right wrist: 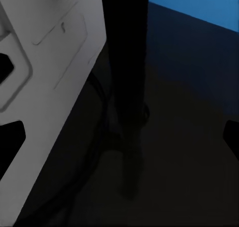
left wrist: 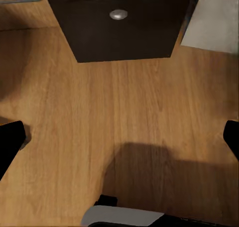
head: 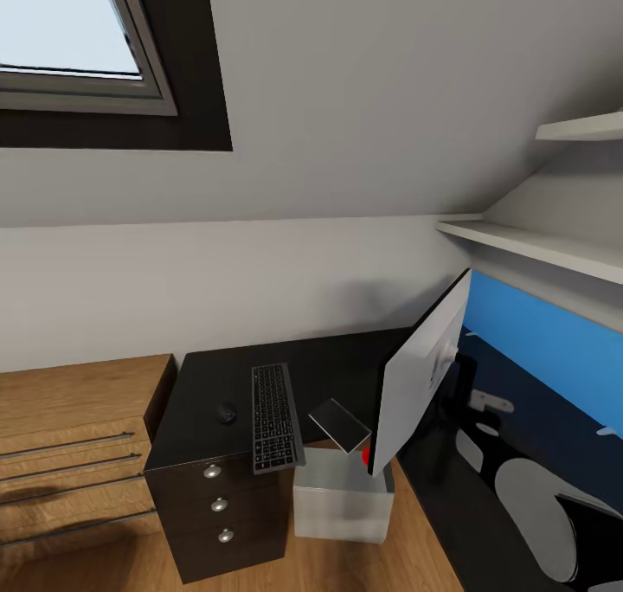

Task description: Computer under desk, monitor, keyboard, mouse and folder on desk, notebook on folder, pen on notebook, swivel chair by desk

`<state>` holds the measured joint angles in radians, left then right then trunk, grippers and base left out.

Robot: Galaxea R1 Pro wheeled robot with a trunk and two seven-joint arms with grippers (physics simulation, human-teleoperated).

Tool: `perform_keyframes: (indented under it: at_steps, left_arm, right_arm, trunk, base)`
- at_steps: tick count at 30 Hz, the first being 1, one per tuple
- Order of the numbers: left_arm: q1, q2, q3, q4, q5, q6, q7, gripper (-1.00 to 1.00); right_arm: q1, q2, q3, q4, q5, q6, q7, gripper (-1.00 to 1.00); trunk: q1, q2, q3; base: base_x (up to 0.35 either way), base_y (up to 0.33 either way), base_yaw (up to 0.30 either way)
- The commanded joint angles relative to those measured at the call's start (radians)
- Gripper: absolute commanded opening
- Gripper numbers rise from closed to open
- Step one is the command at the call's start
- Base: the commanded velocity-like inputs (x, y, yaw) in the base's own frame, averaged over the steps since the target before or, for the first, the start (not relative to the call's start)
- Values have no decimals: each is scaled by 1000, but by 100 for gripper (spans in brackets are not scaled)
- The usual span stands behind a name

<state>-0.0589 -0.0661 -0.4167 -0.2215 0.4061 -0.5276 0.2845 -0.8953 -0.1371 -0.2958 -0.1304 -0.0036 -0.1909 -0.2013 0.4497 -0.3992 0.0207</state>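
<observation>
On the desk (head: 346, 363): keyboard (head: 275, 416) runs front-to-back, mouse (head: 226, 414) just left, monitor (head: 421, 370) right | your left claw (left wrist: 119, 142) spread over floor, right claw (right wrist: 119, 137) spread beside monitor, nearer it | computer (head: 343, 495) under desk.

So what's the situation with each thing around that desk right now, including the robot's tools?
Monitor: upright on the desk, seen from behind.
Keyboard: flat on the desk, front end past the edge.
Mouse: on the desk, left of the keyboard, apart from it.
Computer: on the floor under the desk.
Drawers: all shut.
Left tool: open, empty, above the floor.
Right tool: open, empty, behind the monitor.
</observation>
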Motion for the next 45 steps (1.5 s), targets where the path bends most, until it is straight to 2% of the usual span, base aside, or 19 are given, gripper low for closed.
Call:
perform_keyframes:
  at_steps: [1, 5, 6, 12, 14, 15, 17, 20, 23, 27, 28, 32, 45]
  left_arm:
    - [0, -1, -6, -32, 4, 11, 8, 100]
    - [0, -4, -6, -160, 3, 122, 10, 100]
    - [0, -3, -1, -317, 5, 317, 10, 100]
    - [0, 6, 4, -582, 10, 626, 12, 100]
    - [0, 12, 5, -622, 17, 666, 12, 100]
    - [0, 23, 5, -658, 46, 708, 12, 100]
    - [0, 37, 5, -646, 67, 720, 11, 100]
    - [1, 54, 5, -612, 79, 723, 9, 100]
    - [1, 71, 4, -554, 87, 674, 7, 100]
    - [1, 75, 3, -531, 90, 598, 6, 100]
    - [1, 76, 2, -524, 91, 560, 6, 100]
    - [1, 78, 1, -513, 92, 498, 6, 100]
    - [1, 79, 1, -510, 93, 478, 7, 100]
  right_arm:
    - [-1, 0, -2, 3, -1, -4, -1, 100]
    - [-1, 0, -2, 9, -1, -2, -1, 100]
    - [-1, 0, -2, 12, -1, -1, -1, 100]
    - [-1, 1, -2, 13, -1, -2, -2, 100]
    - [-1, 1, -2, 14, 0, -2, -2, 100]
    - [-1, 1, -2, 15, -1, -2, -2, 100]
    - [0, 1, -2, 15, -1, -2, -3, 100]
    - [0, 1, -2, 15, -1, -2, -3, 100]
    - [1, 1, -2, 15, -1, -2, -3, 100]
    - [1, 1, -2, 15, -1, -2, -3, 100]
    - [1, 1, -2, 15, -1, -2, -3, 100]
    - [1, 1, -2, 15, -1, -3, -3, 100]
    - [1, 0, -3, 15, -2, -4, -2, 100]
  trunk:
    - [0, -1, -1]
    - [0, -1, -1]
    - [0, -1, -1]
    - [0, -1, -1]
    - [0, -1, -1]
    - [0, -1, -1]
    - [0, -1, -1]
    - [0, -1, -1]
    - [0, -1, -1]
    - [0, -1, -1]
    - [0, -1, -1]
    - [0, -1, -1]
    - [0, -1, -1]
  base:
    - [0, 0, 0]
    - [0, 0, 0]
    - [0, 0, 0]
    - [0, 0, 0]
    - [0, 0, 0]
    - [0, 0, 0]
    - [0, 0, 0]
    - [0, 0, 0]
    - [0, 0, 0]
    - [0, 0, 0]
    - [0, 0, 0]
    - [0, 0, 0]
    - [0, 0, 0]
